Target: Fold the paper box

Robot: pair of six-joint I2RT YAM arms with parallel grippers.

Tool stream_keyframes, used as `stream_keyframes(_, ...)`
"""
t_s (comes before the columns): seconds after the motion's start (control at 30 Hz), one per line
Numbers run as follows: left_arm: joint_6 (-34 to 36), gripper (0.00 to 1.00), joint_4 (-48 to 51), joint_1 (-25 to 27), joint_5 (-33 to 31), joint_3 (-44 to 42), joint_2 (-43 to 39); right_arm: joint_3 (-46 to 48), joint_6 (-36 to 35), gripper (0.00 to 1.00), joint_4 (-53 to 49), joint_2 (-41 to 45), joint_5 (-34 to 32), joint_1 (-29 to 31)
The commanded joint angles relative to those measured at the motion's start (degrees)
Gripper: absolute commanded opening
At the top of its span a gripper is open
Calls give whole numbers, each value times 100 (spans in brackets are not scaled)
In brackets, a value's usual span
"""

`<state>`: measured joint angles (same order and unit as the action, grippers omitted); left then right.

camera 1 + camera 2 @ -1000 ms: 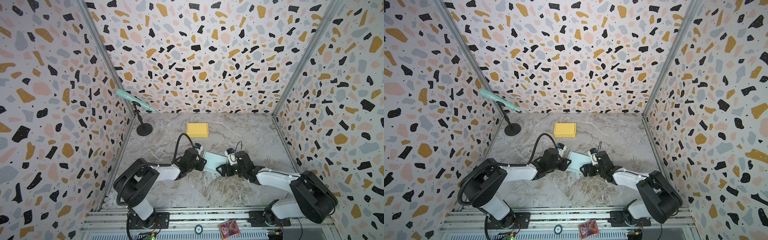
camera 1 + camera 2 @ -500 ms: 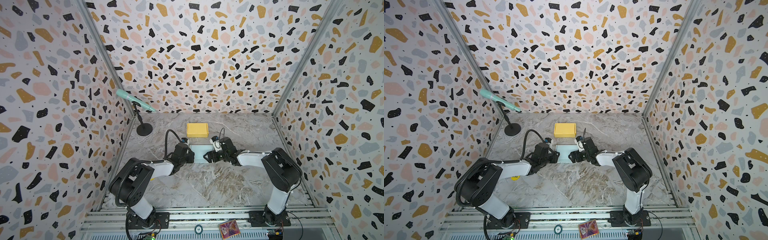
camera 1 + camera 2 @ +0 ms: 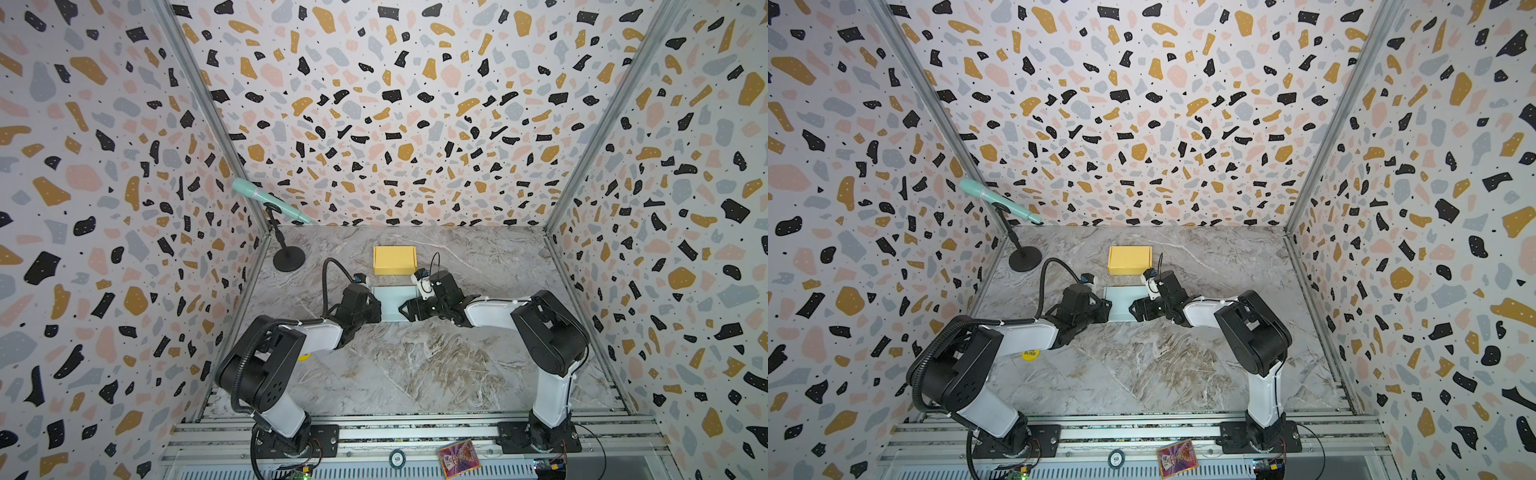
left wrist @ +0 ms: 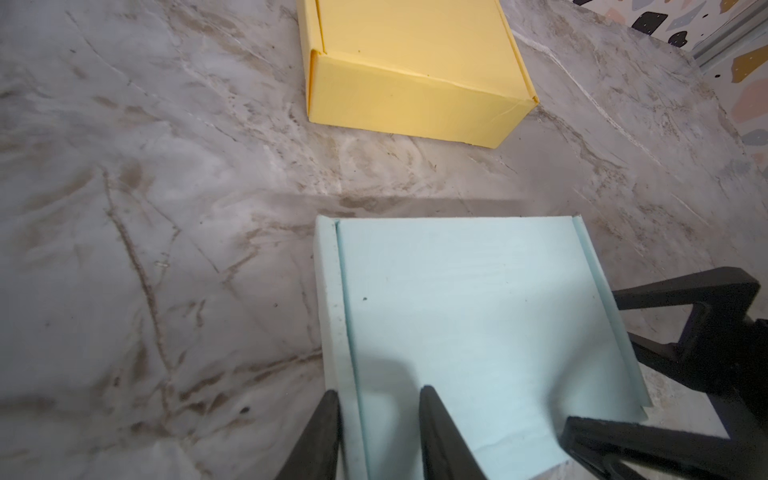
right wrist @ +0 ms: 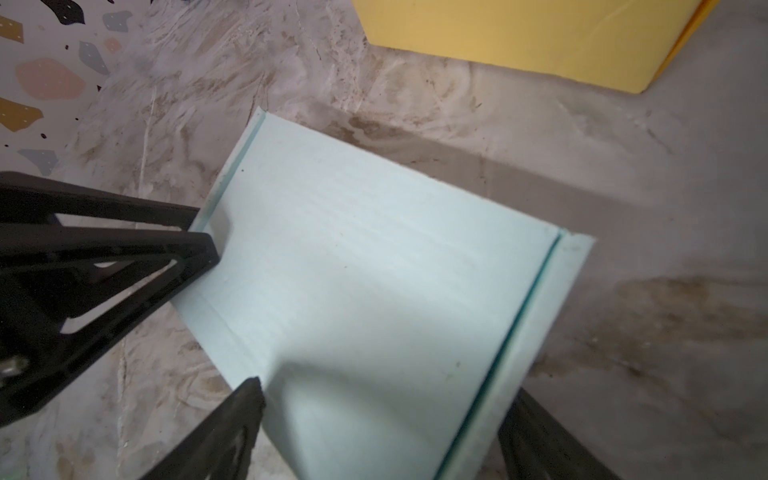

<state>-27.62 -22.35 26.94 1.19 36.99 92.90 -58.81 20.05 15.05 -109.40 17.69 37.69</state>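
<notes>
The pale blue paper box (image 3: 390, 305) (image 3: 1121, 303) lies shut and square on the marble table, just in front of a yellow box. My left gripper (image 3: 376, 309) (image 4: 380, 411) is at its left edge, slightly open. One finger is outside the side wall and the other rests over the lid. My right gripper (image 3: 404, 309) (image 5: 386, 399) is at the box's right edge. Its jaws stand wide, with one finger outside the right side wall and the other over the lid. The right wrist view shows the left gripper (image 5: 203, 232) at the far edge.
A folded yellow box (image 3: 394, 259) (image 3: 1128, 259) (image 4: 415, 75) sits just behind the blue one with a narrow gap between them. A microphone stand (image 3: 286, 257) is at the back left corner. Patterned walls close in three sides.
Both grippers have moved the blue box away from the front, toward the yellow box, and turned it from tilted to square. The arms have stretched farther in.
</notes>
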Motion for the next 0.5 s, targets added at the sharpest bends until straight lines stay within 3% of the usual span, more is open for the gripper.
stream_keyframes(0.0,72,34,-242,66,449,-119,0,-175,-5,87,283,-28,606,293)
stream_keyframes(0.47,25,40,-340,13,479,-127,87,-34,7,90,288,224,381,213)
